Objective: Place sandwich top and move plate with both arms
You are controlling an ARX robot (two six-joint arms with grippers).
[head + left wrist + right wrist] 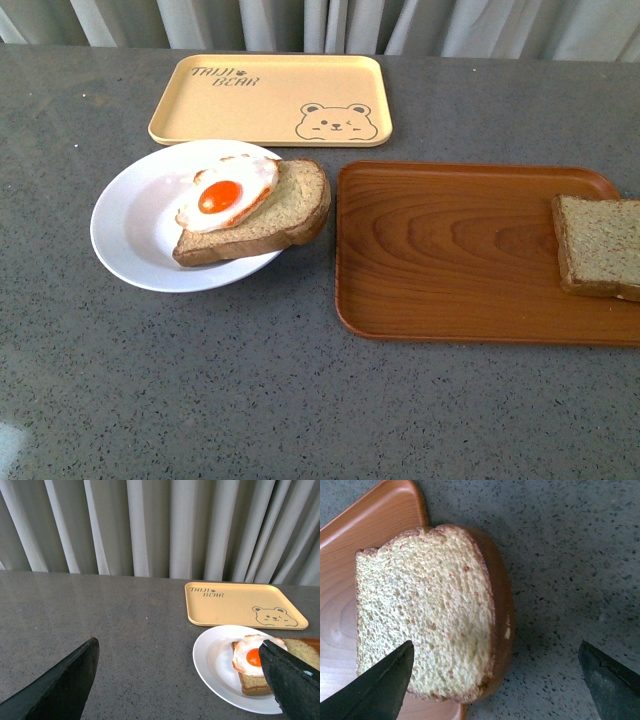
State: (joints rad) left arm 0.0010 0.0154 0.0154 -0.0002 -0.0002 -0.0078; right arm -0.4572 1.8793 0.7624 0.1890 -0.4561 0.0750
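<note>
The sandwich top is a bare brown slice lying at the right end of the brown wooden tray. In the right wrist view the sandwich top overhangs the tray's corner. My right gripper is open above it, one finger over the bread, the other over the grey table. The white plate holds a bread slice with a fried egg. My left gripper is open beside the plate, and one finger partly covers the egg slice. Neither arm shows in the front view.
A yellow bear tray lies behind the plate, also seen as the yellow tray in the left wrist view. Grey curtains hang along the table's far edge. The grey speckled tabletop stretches in front of the plate and the wooden tray.
</note>
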